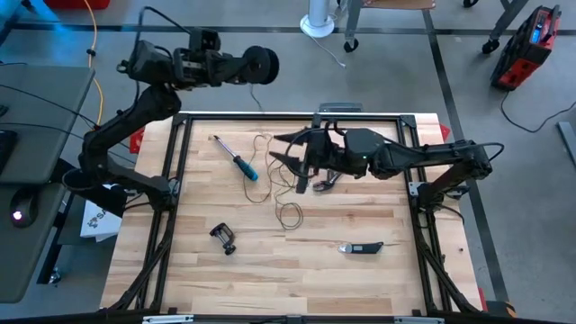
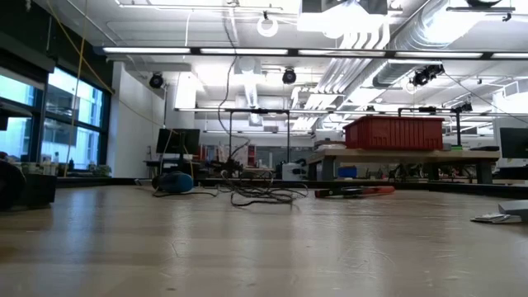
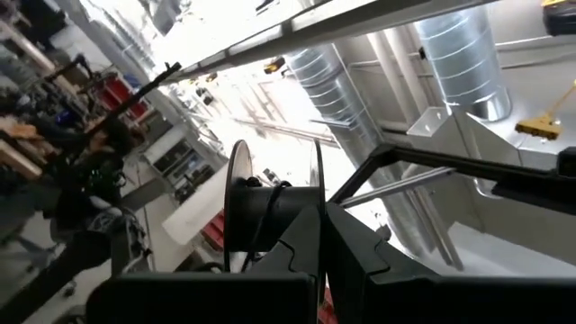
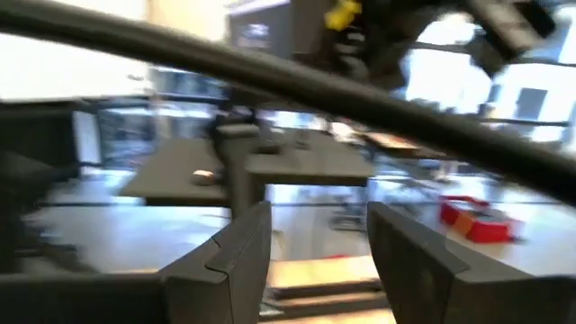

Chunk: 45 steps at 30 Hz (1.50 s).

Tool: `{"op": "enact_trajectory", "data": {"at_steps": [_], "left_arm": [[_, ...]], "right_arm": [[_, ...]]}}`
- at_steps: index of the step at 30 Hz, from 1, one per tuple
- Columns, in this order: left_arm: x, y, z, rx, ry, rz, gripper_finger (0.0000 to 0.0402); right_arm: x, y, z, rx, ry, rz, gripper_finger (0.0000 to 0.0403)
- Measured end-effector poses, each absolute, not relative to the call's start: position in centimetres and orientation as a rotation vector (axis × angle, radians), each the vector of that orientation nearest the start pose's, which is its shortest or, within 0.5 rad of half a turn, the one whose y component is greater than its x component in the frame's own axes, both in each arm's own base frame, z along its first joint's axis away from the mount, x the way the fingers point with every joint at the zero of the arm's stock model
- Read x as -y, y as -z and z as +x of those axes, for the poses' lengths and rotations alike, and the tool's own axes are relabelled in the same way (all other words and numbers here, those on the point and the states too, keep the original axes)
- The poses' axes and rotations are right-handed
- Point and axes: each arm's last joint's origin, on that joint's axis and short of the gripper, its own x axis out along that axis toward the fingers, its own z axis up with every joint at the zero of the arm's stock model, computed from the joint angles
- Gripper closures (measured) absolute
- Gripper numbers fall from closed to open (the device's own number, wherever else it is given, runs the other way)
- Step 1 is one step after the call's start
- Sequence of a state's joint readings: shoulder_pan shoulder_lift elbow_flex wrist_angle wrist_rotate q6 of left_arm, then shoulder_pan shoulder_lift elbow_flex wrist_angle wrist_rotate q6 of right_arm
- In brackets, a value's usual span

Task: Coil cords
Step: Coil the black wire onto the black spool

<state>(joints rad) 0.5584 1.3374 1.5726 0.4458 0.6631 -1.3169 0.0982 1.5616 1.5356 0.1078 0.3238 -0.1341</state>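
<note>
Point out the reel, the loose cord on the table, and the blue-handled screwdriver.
reel (image 1: 260,64), high view, on its round black face.
cord (image 1: 288,212), high view, on its lower loop.
screwdriver (image 1: 247,167), high view, on the blue handle.

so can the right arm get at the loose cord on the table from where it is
Probably yes: the right gripper, fingers apart and empty, is high above the table, its fingertips over the thin cord. The left gripper holds the reel off the table.

Wooden table (image 1: 360,274) bears screwdriver (image 1: 241,163), loose cord (image 1: 286,212), clamp (image 1: 224,238) (perhaps), knife (image 1: 360,247).
</note>
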Motion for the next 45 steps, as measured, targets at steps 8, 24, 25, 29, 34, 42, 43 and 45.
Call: {"op": "enact_trajectory", "data": {"at_steps": [8, 24, 25, 29, 34, 42, 43, 45], "left_arm": [[-11.2, -53.7, 21.4, 0.395, 0.403, -0.814, 0.0401], [-10.8, -53.5, 21.9, 0.397, 0.385, -0.749, 0.0401], [-10.8, -53.5, 21.9, 0.394, 0.383, -0.744, 0.0401], [-10.8, -53.4, 22.0, 0.389, 0.382, -0.736, 0.0401], [-10.9, -53.3, 22.1, 0.388, 0.373, -0.724, 0.0401], [-11.0, -53.3, 22.0, 0.373, 0.384, -0.713, 0.0401], [-11.0, -53.3, 22.0, 0.371, 0.385, -0.716, 0.0401], [-11.1, -53.3, 21.9, 0.368, 0.380, -0.719, 0.0401]], "right_arm": [[-2.1, -43.2, 35.7, 0.077, 0.313, -0.181, 0.0224], [2.1, -42.4, 37.2, 0.148, 0.261, 0.073, 0.0224], [2.4, -42.3, 37.4, 0.161, 0.241, 0.106, 0.0224], [3.4, -41.4, 38.3, 0.157, 0.238, 0.149, 0.0224], [4.3, -40.5, 39.2, 0.172, 0.214, 0.213, 0.0224], [3.9, -40.5, 39.5, 0.189, 0.081, 0.239, 0.0224], [3.9, -40.7, 39.4, 0.195, 0.060, 0.243, 0.0224], [3.8, -40.8, 39.3, 0.194, 0.050, 0.242, 0.0224]]}}
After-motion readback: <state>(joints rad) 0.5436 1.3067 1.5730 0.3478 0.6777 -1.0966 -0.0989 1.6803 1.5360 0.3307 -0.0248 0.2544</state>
